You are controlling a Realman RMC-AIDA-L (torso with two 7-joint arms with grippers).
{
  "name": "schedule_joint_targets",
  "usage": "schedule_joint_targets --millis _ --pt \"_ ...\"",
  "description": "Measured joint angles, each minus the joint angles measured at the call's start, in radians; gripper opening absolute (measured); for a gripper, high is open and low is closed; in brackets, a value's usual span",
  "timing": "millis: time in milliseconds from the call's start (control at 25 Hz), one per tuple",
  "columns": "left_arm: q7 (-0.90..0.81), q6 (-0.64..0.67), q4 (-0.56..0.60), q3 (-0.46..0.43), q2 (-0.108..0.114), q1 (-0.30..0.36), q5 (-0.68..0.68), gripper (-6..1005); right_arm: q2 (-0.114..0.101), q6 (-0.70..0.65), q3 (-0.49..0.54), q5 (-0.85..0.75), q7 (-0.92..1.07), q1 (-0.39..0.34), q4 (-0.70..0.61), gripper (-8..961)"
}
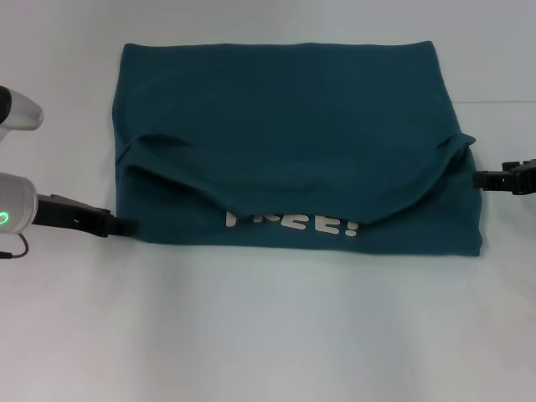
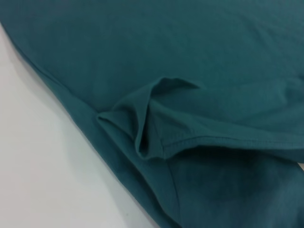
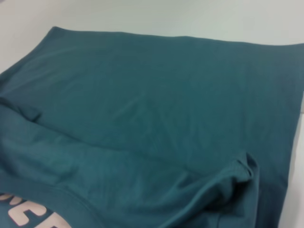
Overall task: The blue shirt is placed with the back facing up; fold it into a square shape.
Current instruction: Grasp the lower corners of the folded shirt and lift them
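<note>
On the tabletop (image 1: 268, 335) the half-folded shirt (image 1: 285, 109) is lying; left gripper (image 1: 126, 226) and right gripper (image 1: 479, 178) are flanking it, grip impossible to tell.

Behind the shirt and grippers we see only a plain white, matte, flat tabletop (image 1: 268, 335) filling the head view edge to edge. Lighting is even and diffuse, with soft shadows. A faint line crosses the surface near its far right side. No walls, floor or windows in view.
</note>
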Motion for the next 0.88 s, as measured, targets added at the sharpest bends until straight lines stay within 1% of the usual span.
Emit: schedule_joint_targets --millis 600,880 --pt "0.001 -0.05 -0.031 0.001 0.003 0.003 0.018 557 -0.001 0.007 0.0 0.0 -0.002 0.0 0.006 613" --pt "0.004 -0.059 -0.032 0.001 -0.007 0.003 0.02 555 -0.002 0.007 0.0 0.0 -0.002 0.005 0.006 613"
